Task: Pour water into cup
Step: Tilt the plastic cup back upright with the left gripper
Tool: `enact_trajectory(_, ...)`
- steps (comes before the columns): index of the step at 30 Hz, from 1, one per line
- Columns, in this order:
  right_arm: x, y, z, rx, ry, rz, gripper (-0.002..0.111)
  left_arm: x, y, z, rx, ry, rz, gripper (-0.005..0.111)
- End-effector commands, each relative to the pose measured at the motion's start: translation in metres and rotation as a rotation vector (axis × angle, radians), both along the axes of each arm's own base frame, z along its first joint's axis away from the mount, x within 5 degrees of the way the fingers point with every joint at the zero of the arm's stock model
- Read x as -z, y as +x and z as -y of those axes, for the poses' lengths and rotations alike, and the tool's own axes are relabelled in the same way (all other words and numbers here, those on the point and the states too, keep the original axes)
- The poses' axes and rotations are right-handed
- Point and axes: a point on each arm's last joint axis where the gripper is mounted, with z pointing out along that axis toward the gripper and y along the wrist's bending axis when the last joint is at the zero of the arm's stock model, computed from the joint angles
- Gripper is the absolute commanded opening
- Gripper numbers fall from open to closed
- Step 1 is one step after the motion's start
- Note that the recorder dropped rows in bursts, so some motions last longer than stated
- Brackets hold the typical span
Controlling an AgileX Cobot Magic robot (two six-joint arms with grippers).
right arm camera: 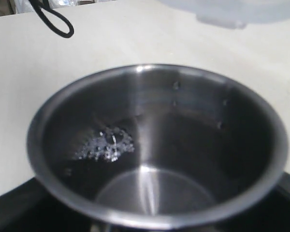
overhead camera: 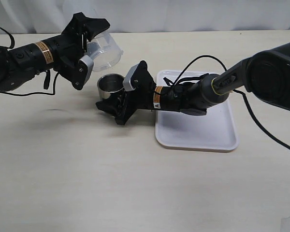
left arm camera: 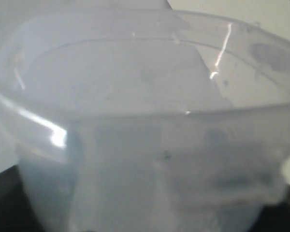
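Between the left jaws, in the upper left of the exterior view, a translucent plastic beaker (overhead camera: pixel 105 50) is clamped across its body. It is tipped well over, so that its wide mouth faces right and a little downward. Its rim hangs above and just to the upper left of the cup (overhead camera: pixel 110 86) without touching it. The left wrist view is filled by the beaker's cloudy wall, and no liquid can be made out inside it.

At the centre of the exterior view the right jaws close on either side of the brushed steel cup, which stands upright on the pale surface (overhead camera: pixel 135 183). In the right wrist view a small patch of water (right arm camera: pixel 108 145) with bubbles lies on the cup's dark bottom, and a few drops cling to the inner wall.

Just right of the cup, under the right arm, lies a white rectangular tray (overhead camera: pixel 198 135). A black cable (right arm camera: pixel 53 19) loops across the surface beyond the cup.
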Motion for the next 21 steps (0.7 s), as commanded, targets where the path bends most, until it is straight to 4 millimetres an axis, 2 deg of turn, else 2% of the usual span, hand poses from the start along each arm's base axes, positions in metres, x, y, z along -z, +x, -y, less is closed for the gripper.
enact_trajectory(1, 0.0078, -0.0012, 0.0017, 0.006, -0.042, -0.021, 0.004, -0.0069, 0.0014, 0.0013, 0.003, -0.027, 0.034, 0.0)
enact_trajectory(10, 0.0078, -0.0012, 0.0017, 0.006, -0.042, -0.021, 0.004, -0.01, 0.0002, 0.003, 0.025, -0.049, 0.06, 0.0)
enact_trajectory(15, 0.0078, -0.0012, 0.0017, 0.006, -0.042, -0.021, 0.004, -0.0126, -0.0004, 0.0038, 0.045, -0.016, 0.132, 0.0)
enact_trajectory(19, 0.0078, -0.0012, 0.0017, 0.006, -0.042, -0.021, 0.004, -0.0126, -0.0004, 0.0039, 0.044, -0.024, 0.124, 0.0)
enact_trajectory(21, 0.0078, -0.0012, 0.0017, 0.006, -0.042, -0.021, 0.004, -0.0126, -0.0004, 0.0039, 0.035, -0.084, 0.066, 0.0)
